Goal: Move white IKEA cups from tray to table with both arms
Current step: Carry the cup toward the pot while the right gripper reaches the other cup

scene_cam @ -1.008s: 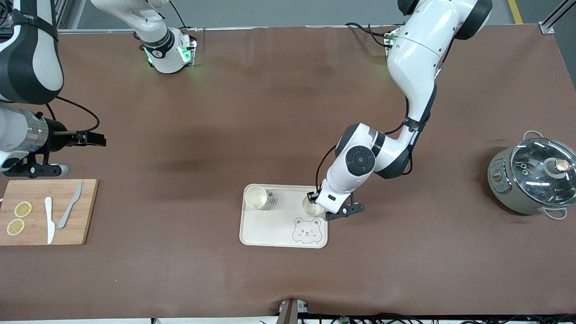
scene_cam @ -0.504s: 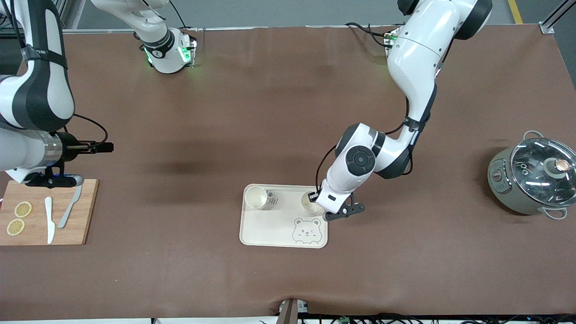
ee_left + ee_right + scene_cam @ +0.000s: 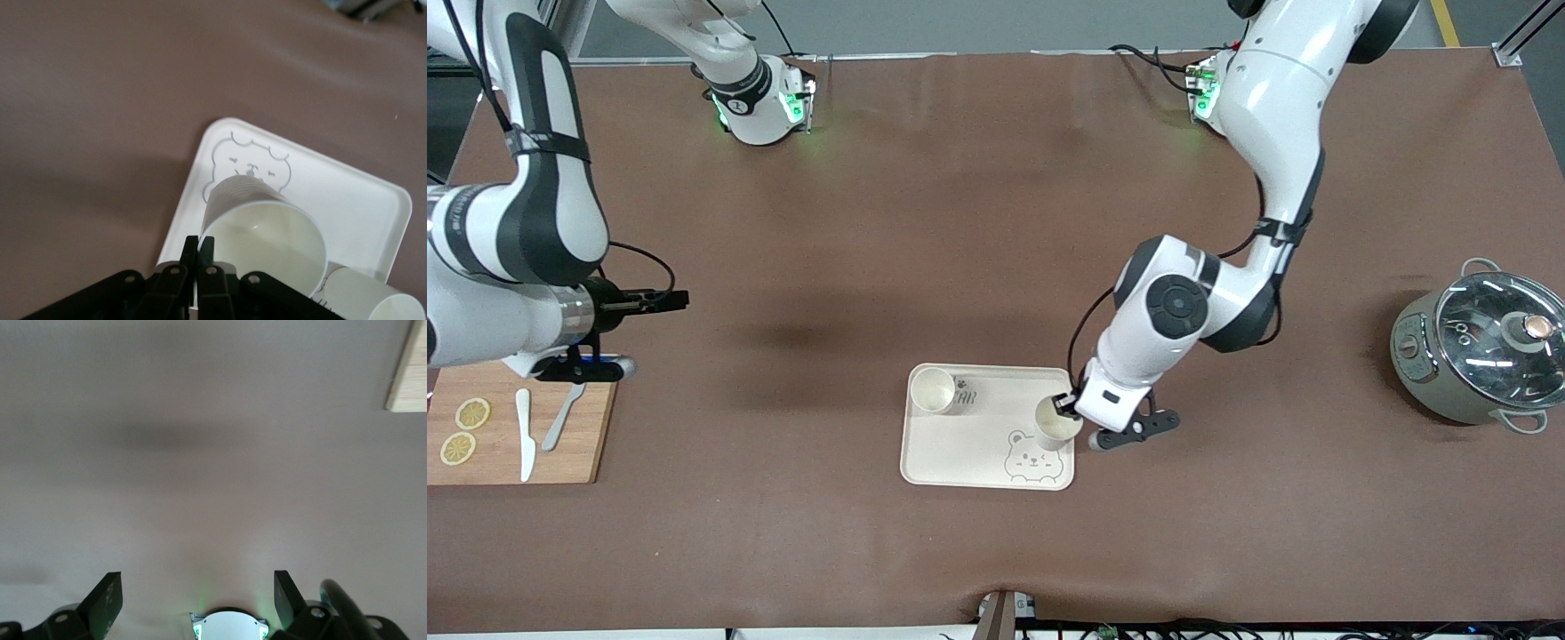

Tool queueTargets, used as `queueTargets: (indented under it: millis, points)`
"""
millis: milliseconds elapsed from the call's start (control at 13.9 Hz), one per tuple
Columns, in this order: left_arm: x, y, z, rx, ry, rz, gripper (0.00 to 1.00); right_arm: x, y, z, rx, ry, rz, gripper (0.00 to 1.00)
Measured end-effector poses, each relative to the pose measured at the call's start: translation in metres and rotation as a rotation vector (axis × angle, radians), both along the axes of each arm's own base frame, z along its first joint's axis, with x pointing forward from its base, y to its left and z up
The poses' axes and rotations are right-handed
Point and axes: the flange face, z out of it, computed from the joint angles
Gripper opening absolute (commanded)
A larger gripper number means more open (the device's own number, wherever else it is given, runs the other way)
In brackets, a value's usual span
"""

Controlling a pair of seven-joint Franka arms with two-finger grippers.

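Note:
One white cup point(image 3: 932, 389) stands upright on the cream bear tray point(image 3: 960, 455), in the corner toward the right arm's end. My left gripper point(image 3: 1064, 405) is shut on the rim of the second white cup point(image 3: 1056, 423) and holds it tilted just over the tray's bear drawing. In the left wrist view the gripper point(image 3: 198, 241) pinches the wall of the held cup point(image 3: 267, 233) above the tray point(image 3: 360, 200), and the other cup point(image 3: 363, 303) shows beside it. My right gripper point(image 3: 676, 300) is open and empty over bare table near the cutting board; its own view point(image 3: 198, 587) shows the jaws wide apart.
A wooden cutting board point(image 3: 596, 418) with two lemon slices point(image 3: 464, 430), a white knife point(image 3: 524, 436) and a grey knife point(image 3: 560, 418) lies at the right arm's end. A grey-green pot with a glass lid point(image 3: 1480, 351) stands at the left arm's end.
My left gripper has lifted its cup from the tray's corner and moved it toward the front camera, over the bear. My right arm has swung toward the table's middle.

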Motion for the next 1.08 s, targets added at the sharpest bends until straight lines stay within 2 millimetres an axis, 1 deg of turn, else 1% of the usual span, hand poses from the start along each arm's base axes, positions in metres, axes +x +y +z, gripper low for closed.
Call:
queueTargets:
  millis: [216,360,504,648,792,936,1080]
  points:
    - [0.009,0.034,0.040,0.026,-0.001,0.026,0.00,0.007,0.009,-0.034,-0.001,0.023,0.009,1.00]
    - [0.014,0.055,0.060,0.030,-0.002,0.050,0.00,0.012,0.016,-0.045,0.003,0.005,0.015,1.00]
    - [0.019,0.078,0.074,0.036,0.006,0.077,0.00,0.017,0.036,-0.051,0.040,-0.024,0.015,1.00]
    - [0.023,0.099,0.082,0.043,0.012,0.091,0.00,0.020,0.057,-0.061,0.103,-0.031,-0.016,1.00]
    - [0.026,0.117,0.080,0.063,0.038,0.084,0.00,0.023,0.076,-0.074,0.110,-0.028,-0.075,1.00]
    - [0.026,0.132,0.078,0.110,0.059,0.062,0.00,0.023,0.107,-0.086,0.066,-0.027,-0.141,1.00]
    - [0.025,0.151,0.076,0.148,0.096,0.022,0.00,0.023,0.142,-0.091,0.039,-0.065,-0.171,1.00]
